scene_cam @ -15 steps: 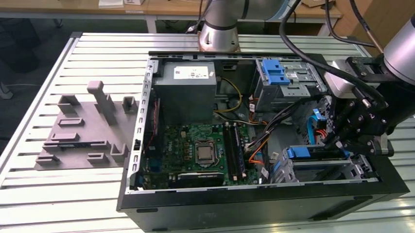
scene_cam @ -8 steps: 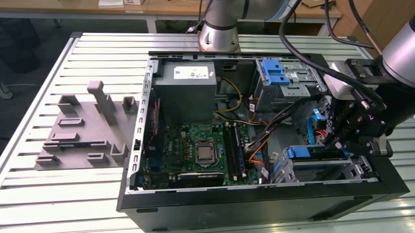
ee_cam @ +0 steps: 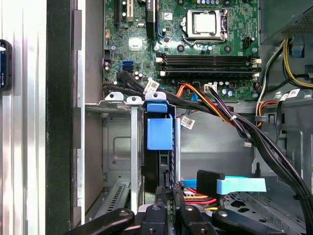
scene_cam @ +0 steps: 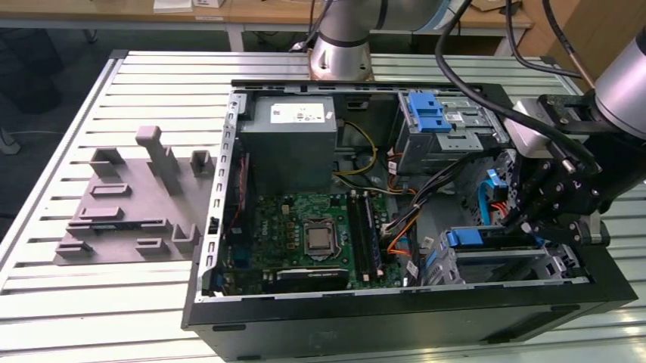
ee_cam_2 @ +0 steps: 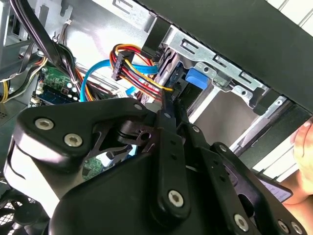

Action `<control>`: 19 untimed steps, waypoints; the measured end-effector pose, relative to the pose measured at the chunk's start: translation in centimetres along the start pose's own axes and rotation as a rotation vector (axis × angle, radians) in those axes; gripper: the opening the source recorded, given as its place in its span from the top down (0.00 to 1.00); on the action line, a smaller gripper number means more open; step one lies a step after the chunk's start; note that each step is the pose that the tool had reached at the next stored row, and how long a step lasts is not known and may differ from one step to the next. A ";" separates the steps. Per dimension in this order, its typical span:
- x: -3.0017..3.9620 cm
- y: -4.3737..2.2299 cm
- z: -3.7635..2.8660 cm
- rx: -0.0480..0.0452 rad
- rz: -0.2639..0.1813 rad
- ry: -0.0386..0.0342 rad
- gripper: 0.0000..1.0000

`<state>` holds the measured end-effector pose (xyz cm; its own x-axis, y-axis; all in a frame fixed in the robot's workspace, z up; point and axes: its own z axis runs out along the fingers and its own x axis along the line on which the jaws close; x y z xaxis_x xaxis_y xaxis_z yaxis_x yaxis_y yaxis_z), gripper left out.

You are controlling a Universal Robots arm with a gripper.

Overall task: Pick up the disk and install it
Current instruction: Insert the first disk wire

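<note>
My gripper (scene_cam: 545,219) hung inside the open computer case (scene_cam: 302,333), at its drive cage (ee_cam: 117,147) near the front corner. My fingers (ee_cam: 166,205) were pinched closed on the rear edge of the disk (ee_cam: 160,134), which stood on edge in the cage slot, its blue carrier tab toward the motherboard (ee_cam: 195,44).

No text, label or number is legible on anything here except "DELL" on the motherboard.

Even, bright overhead light; pale slatted metal table (scene_cam: 60,302) nearly washed out. Open black computer case (scene_cam: 404,321) interior shadowed on the exterior view's right. In the second wrist view, black gripper (ee_cam_2: 168,105) looms soft, silver bay metal (ee_cam_2: 98,24) glares.
</note>
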<state>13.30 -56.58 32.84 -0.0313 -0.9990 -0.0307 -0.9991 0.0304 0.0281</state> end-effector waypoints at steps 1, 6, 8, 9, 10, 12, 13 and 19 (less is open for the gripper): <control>0.00 0.00 0.00 -0.0001 0.000 0.0000 0.84; 0.00 -0.02 0.03 -0.0001 0.000 -0.0006 0.82; 0.00 -0.02 -0.02 -0.0001 0.000 -0.0001 0.76; 0.00 -0.02 -0.10 -0.0001 0.000 -0.0003 0.76; -0.01 -0.01 -0.24 -0.0001 0.000 -0.0008 0.76; -0.02 0.00 -0.60 -0.0003 0.000 -0.0007 0.76; -0.03 0.00 -0.81 -0.0005 0.000 -0.0007 0.76; -0.04 0.02 -1.43 -0.0019 0.000 -0.0009 0.78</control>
<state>13.32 -56.58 34.28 -0.0312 -0.9990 -0.0316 -0.9991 0.0303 0.0300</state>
